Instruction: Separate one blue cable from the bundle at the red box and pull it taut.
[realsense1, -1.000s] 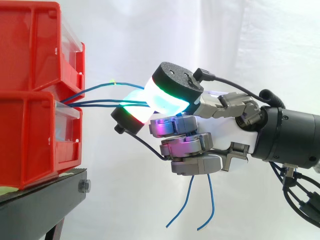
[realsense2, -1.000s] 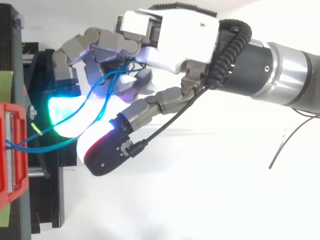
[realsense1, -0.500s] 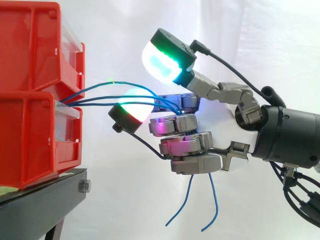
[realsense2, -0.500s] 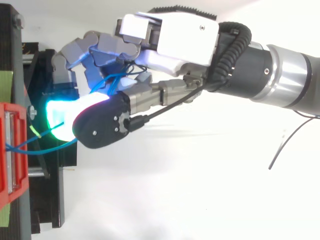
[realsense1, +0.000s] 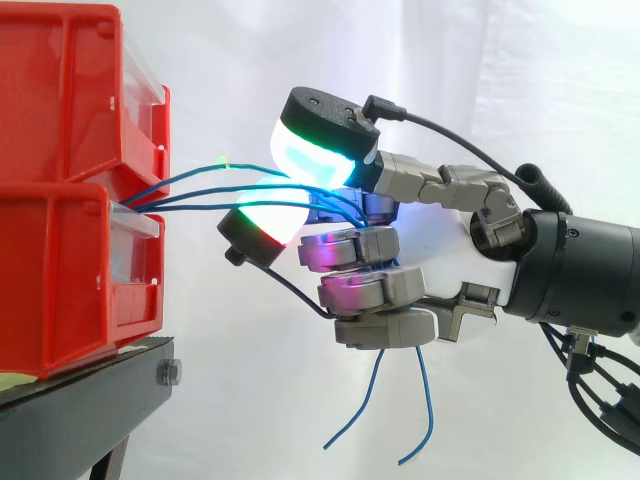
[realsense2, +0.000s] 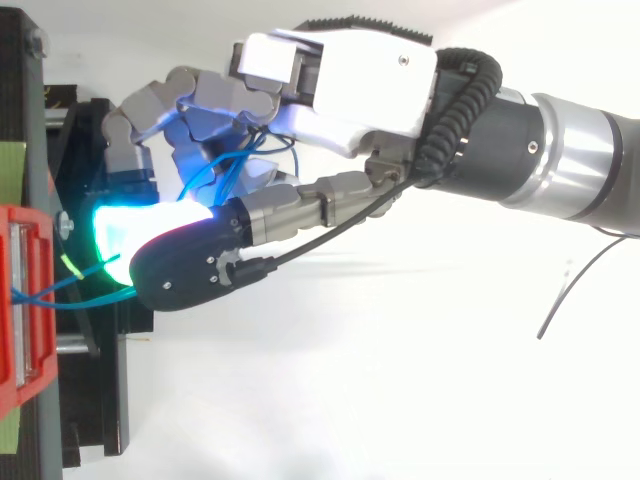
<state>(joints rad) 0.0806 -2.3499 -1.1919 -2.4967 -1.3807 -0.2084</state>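
Observation:
Several thin blue cables (realsense1: 195, 190) run from the lower red box (realsense1: 70, 270) rightward into my hand (realsense1: 445, 265). The hand's lower fingers are curled round the cables, and two loose cable ends (realsense1: 425, 400) dangle beneath them. A green-glowing fingertip (realsense1: 315, 150) lies just above the cable strands, and a red-white glowing fingertip (realsense1: 265, 215) sits just under them. The top cable carries a small yellow-green mark (realsense1: 228, 162). From above, the hand (realsense2: 340, 70) reaches left toward the red box (realsense2: 22, 300), with the cables (realsense2: 45, 292) leaving the box front.
A second red box (realsense1: 70, 90) is stacked on the lower one, and both rest on a black stand (realsense1: 80, 400). A white curtain hangs behind. Open space lies below and to the right of the hand.
The green-glowing fingertip lifted off the cables, then came back down and stretched further toward the box, over the strands. The curled fingers and the cables held their place.

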